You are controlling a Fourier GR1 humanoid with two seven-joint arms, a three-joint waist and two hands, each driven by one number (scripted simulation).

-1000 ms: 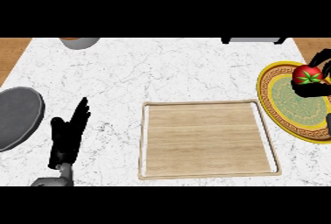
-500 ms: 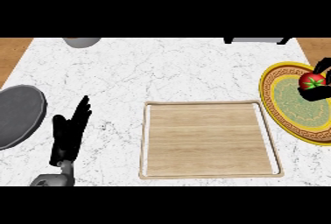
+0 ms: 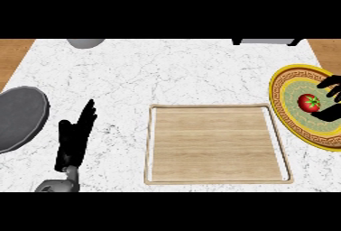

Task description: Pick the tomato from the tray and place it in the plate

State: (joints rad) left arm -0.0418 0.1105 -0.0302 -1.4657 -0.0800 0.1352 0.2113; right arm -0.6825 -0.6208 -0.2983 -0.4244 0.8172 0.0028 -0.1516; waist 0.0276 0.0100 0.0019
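Round red tomato [image 3: 308, 102] sits on the yellow patterned plate [image 3: 293, 83]; right hand [image 3: 332, 92] fingers look spread around it, maybe touching. Could roll if nudged. Left hand [image 3: 73, 137] rests open on the white marble surface [image 3: 166, 72].

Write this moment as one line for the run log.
tomato: on plate | right hand: beside tomato, fingers apart | tray: holds nothing | left hand: open, resting

A: Tomato [image 3: 308, 102]? Red w/ green stem bit on top.

B: Plate [image 3: 288, 88]: yellow rim, brown key-pattern band, pale green centre w/ faint swirls.

A: Tray [image 3: 218, 143] is light wood grain, cream rim. Counter [image 3: 173, 72] white marble, thin grey veins, specks.

B: Hands black, both: left hand [image 3: 73, 137], right hand [image 3: 332, 92]. Left forearm grey.

A: Grey round dish [image 3: 20, 116] at left edge. Grey bowl [image 3: 85, 43] up top. Wood-brown strips at far corners.
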